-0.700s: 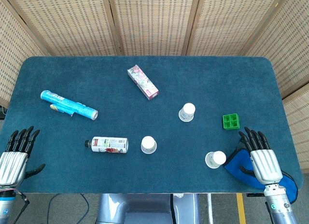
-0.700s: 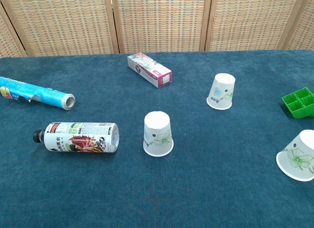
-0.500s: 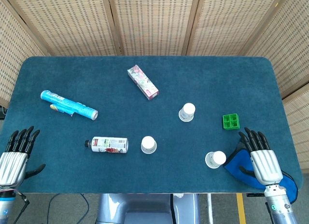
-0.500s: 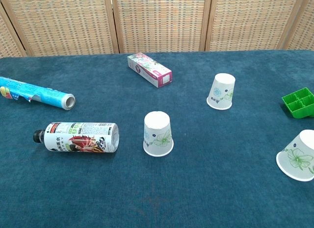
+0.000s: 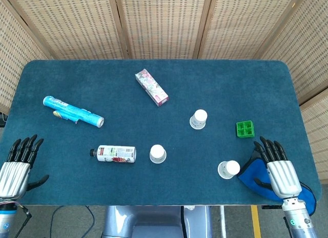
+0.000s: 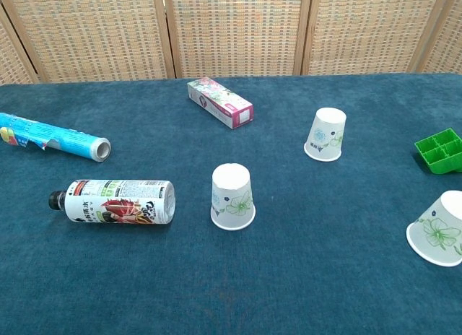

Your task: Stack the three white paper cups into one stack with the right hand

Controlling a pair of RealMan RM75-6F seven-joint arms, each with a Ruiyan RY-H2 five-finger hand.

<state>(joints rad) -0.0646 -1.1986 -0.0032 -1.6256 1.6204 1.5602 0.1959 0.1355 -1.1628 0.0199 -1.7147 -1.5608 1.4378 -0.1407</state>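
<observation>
Three white paper cups stand mouth-down and apart on the blue table [image 5: 246, 79]. Taking the middle cup [image 5: 158, 154] as the landmark: the far cup [image 5: 199, 119] stands beyond it toward the robot's right, and the near-right cup [image 5: 228, 169] sits well off to its right, close to the table's front edge and upright. The right hand [image 5: 279, 169] hovers past that cup at the table's corner, fingers spread, holding nothing, over a blue cloth [image 5: 253, 172]. The left hand [image 5: 16, 167] lies far left of the middle cup, fingers apart and empty. Just left of the middle cup lies a bottle [image 5: 115, 154] on its side.
</observation>
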